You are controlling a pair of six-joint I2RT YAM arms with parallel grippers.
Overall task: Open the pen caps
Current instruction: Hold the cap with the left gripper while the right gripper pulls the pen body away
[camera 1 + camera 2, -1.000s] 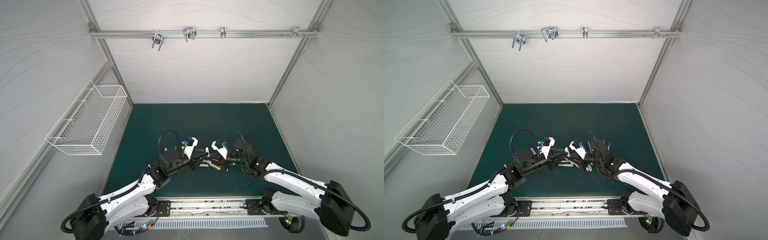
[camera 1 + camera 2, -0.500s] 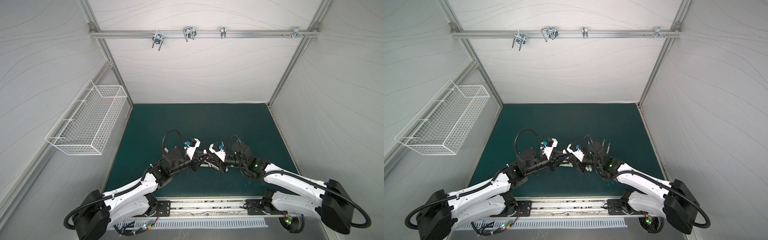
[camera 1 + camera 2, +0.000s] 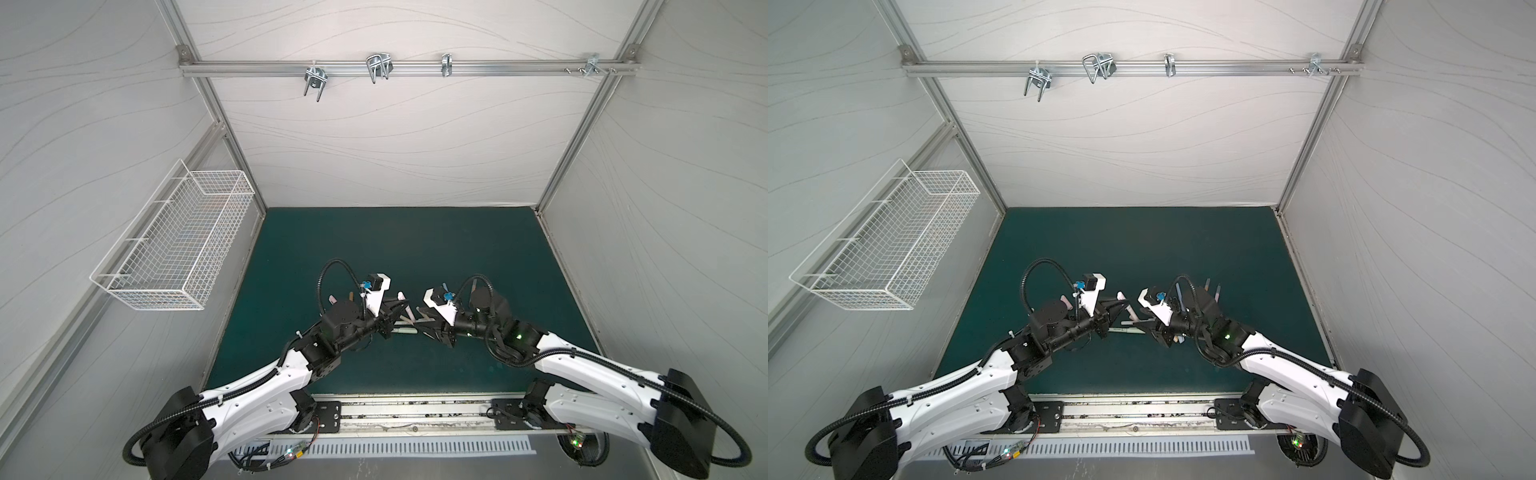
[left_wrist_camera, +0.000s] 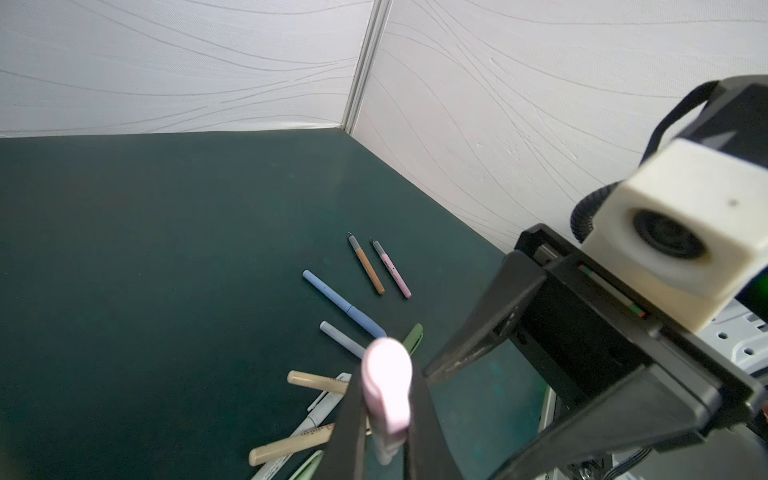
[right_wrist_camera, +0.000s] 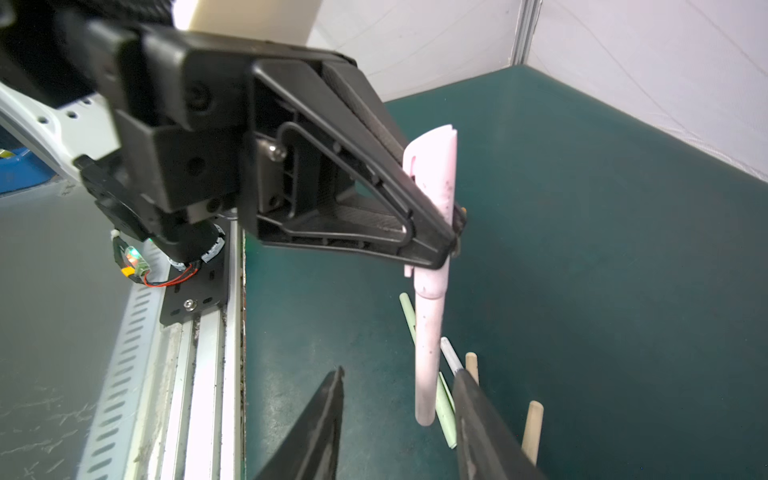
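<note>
A pink pen (image 5: pixel 428 353) hangs upright above the green mat, its pink cap (image 5: pixel 432 174) still on. My left gripper (image 4: pixel 386 399) is shut on that cap (image 4: pixel 384 365); the right wrist view shows its fingers (image 5: pixel 415 224) clamping the cap's middle. My right gripper (image 5: pixel 399 372) is open, and the pen's lower body hangs between its jaws, close to one finger (image 5: pixel 478 415) without being pinched. In both top views the two grippers (image 3: pixel 395 309) (image 3: pixel 424 320) face each other at mid-mat. Under them lie several capped pens: blue (image 4: pixel 345 305), tan (image 4: pixel 316 380), green (image 4: pixel 413 336).
Two uncapped pen bodies, orange (image 4: pixel 368 268) and pink (image 4: pixel 392 272), lie toward the far right corner. Loose caps (image 3: pixel 332 298) lie behind the left arm. A white wire basket (image 3: pixel 178 245) hangs on the left wall. The metal rail (image 3: pixel 415 411) runs along the mat's front edge.
My left gripper's jaws have closed onto the pink pen's cap. My right gripper's jaws have opened off the pen's body. Both arms stay close together at mid-mat.
</note>
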